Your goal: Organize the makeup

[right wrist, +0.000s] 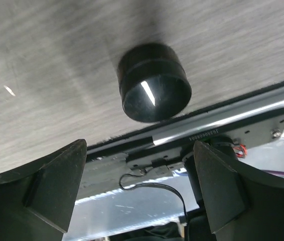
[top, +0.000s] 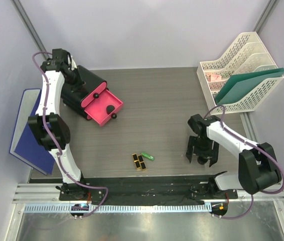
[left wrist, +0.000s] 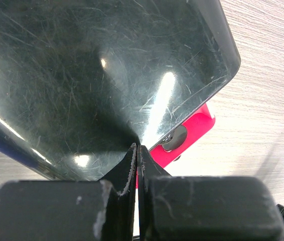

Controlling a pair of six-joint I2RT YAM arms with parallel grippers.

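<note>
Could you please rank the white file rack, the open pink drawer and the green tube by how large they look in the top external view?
1. white file rack
2. pink drawer
3. green tube, clearly the smallest.

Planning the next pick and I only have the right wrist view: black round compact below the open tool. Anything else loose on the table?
Observer: Yes. Black-and-gold lipsticks and a green tube lie together near the front of the table, left of the right tool.
Operator: Anywhere to put them?
Observer: A black box stands at the far left with one pink drawer pulled out.
Operator: Left tool?
Observer: The left tool is shut with nothing in it, its tips at the glossy top of that box.
</note>
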